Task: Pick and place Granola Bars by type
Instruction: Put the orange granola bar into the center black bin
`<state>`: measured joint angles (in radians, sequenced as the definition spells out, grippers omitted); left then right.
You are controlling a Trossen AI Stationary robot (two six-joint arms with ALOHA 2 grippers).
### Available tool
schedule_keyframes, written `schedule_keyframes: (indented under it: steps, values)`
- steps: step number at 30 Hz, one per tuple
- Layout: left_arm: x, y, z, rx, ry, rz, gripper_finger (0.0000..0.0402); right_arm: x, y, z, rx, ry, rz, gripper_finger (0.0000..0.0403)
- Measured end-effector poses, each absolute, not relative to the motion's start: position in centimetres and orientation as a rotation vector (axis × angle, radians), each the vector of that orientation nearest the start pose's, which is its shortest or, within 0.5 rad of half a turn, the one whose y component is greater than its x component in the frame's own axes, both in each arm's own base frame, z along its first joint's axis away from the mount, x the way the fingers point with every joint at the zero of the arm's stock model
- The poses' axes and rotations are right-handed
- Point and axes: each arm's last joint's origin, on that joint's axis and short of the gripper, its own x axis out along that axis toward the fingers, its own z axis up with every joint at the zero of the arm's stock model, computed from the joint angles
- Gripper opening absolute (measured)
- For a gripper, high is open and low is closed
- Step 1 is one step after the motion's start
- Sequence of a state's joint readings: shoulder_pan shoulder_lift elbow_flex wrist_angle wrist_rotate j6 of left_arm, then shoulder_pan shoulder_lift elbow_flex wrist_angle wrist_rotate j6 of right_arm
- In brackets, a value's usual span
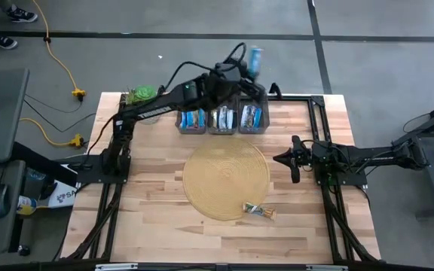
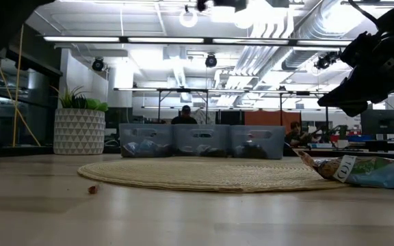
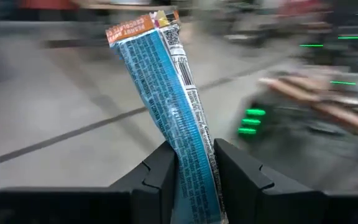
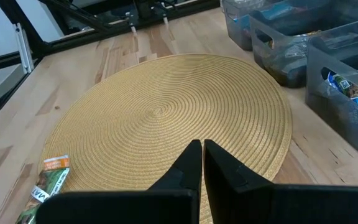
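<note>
A wooden table (image 1: 164,226) is standing on a grey floor, and a round straw mat (image 1: 225,181) is lying in the middle of it. From above, three grey bins (image 1: 222,120) are sitting in a row just past the far edge of the mat, with bars inside them. The left gripper (image 1: 253,71) is hanging high over the bins, squeezing a blue bar (image 1: 256,60). The right gripper (image 1: 283,159) is waiting just beside the right edge of the mat. A greenish bar (image 1: 259,212) is lying on the near edge of the mat.

From table height, a plant pot (image 2: 79,130) is standing beyond the mat, left of the bins, and a person is sitting in the room far behind them.

In the left wrist view, the two dark fingers (image 3: 160,177) are pinching the blue bar's lower end, and it is sticking up between them.

In the right wrist view, the right fingers (image 4: 188,165) are pressed together with nothing between them, over the mat's edge.
</note>
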<state>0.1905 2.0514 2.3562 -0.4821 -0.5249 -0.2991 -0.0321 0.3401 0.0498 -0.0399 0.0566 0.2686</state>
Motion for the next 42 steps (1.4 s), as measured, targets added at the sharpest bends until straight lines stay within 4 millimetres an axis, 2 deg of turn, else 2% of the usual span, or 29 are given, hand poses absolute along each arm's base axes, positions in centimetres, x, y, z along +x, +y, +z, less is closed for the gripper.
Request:
schedule_keyframes:
  steps: [4,8,13,20,30,34,42]
  values:
    - [42.3,10.6,44.3,-0.269,0.148,0.999,0.0099,11.4,-0.5,14.8,0.262,0.316,-0.132,0.0]
    - [41.3,11.9,42.4,-0.381,0.241,1.105,0.0099,11.4,-0.5,14.8,0.262,0.316,-0.132,0.0]
    - [41.3,13.7,38.7,-0.474,0.371,1.156,0.0099,11.4,-0.5,14.8,0.262,0.316,-0.132,0.0]
    - [41.5,15.8,32.4,-0.574,0.529,1.154,0.0099,11.4,-0.5,14.8,0.262,0.316,-0.131,0.0]
    - [41.1,17.0,23.9,-0.733,0.635,1.096,0.0099,11.4,-0.5,14.8,0.262,0.316,-0.131,0.0]
    - [40.7,17.3,22.4,-0.748,0.652,1.1,0.0099,11.4,-0.5,14.8,0.262,0.316,-0.131,0.0]
    - [40.5,17.6,22.0,-0.762,0.663,1.09,0.0099,11.4,-0.5,14.8,0.262,0.316,-0.132,0.0]
